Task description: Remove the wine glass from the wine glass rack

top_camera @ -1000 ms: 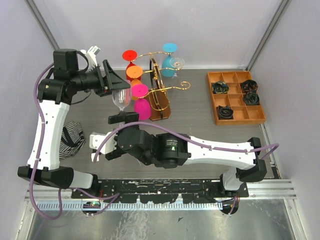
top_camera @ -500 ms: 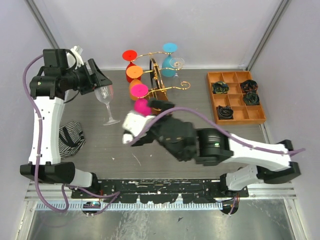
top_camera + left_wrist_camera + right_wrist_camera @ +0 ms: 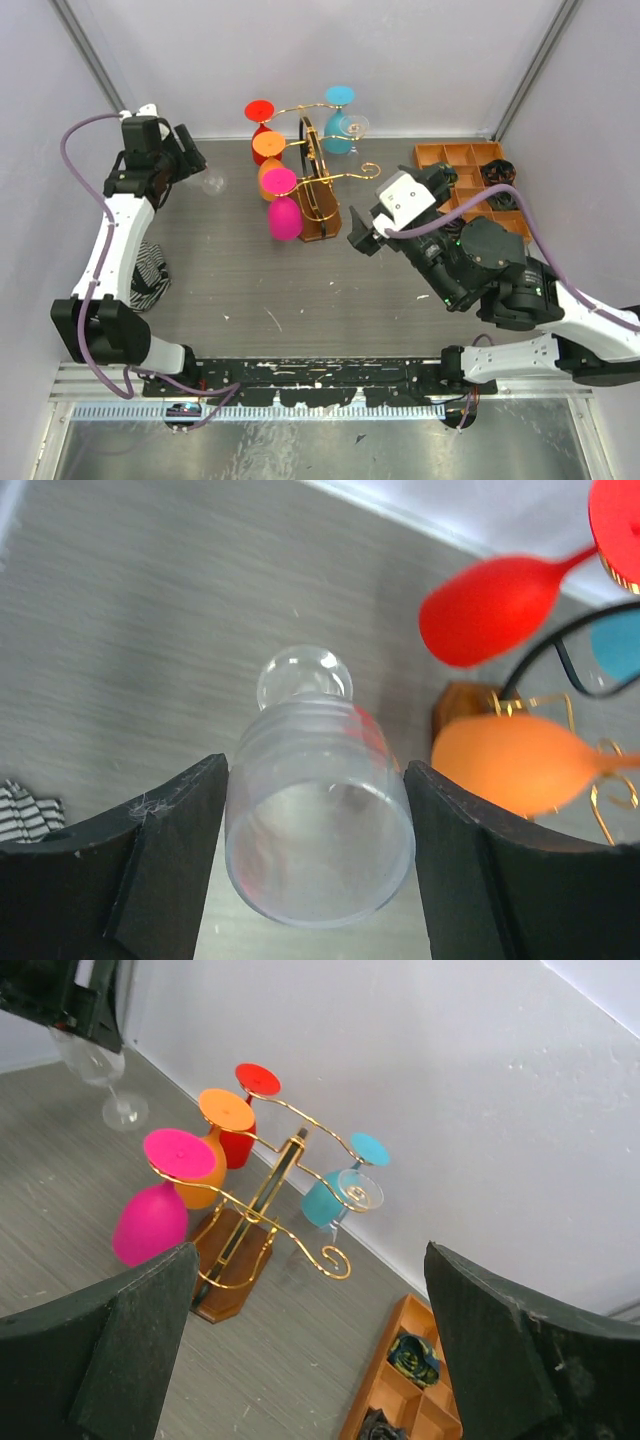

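From above, the left hand grasps the clear wine glass at the far left of the surface, well apart from the wine glass rack. The right hand hovers released between the rack and an orange-brown tray. Left wrist: both fingers press the glass's bowl, with coloured glasses beyond. Right wrist: its fingers are spread and empty, and the wine glass stands upright left of the rack, where the coloured glasses hang.
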### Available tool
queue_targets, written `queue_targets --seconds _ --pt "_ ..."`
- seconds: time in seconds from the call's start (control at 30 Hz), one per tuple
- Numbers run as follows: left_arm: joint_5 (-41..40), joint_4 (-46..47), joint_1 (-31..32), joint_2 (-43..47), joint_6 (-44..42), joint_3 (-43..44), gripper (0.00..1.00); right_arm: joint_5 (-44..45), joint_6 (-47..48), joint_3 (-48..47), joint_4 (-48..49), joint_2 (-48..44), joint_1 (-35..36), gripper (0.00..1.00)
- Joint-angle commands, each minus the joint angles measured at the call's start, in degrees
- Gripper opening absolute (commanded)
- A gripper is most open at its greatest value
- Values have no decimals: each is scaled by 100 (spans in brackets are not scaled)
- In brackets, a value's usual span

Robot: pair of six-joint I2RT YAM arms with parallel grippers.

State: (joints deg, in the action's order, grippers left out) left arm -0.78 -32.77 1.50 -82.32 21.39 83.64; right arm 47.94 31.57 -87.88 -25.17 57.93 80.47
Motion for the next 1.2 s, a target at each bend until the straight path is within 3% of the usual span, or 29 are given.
queue_targets --seconds 0.0,0.13,0.33,0.7,1.17 --pt "-1060 2050 -18 -115 -155 -286 75 -125 -97 149 327 -15 -394 100" --pt "-1582 2673 -9 -628 -303 -388 75 -481 -300 326 381 -125 -874 100" --pt "-1608 2396 -9 -1661 -438 183 75 -871 -399 479 381 -38 -1420 100" --pt "-1697 2332 -9 -2178 -561 223 73 -1579 -808 599 379 313 -2165 100" --pt "-1458 1877 -10 -1941 -409 238 96 -1822 -3053 -523 -438 1577 -3655 100"
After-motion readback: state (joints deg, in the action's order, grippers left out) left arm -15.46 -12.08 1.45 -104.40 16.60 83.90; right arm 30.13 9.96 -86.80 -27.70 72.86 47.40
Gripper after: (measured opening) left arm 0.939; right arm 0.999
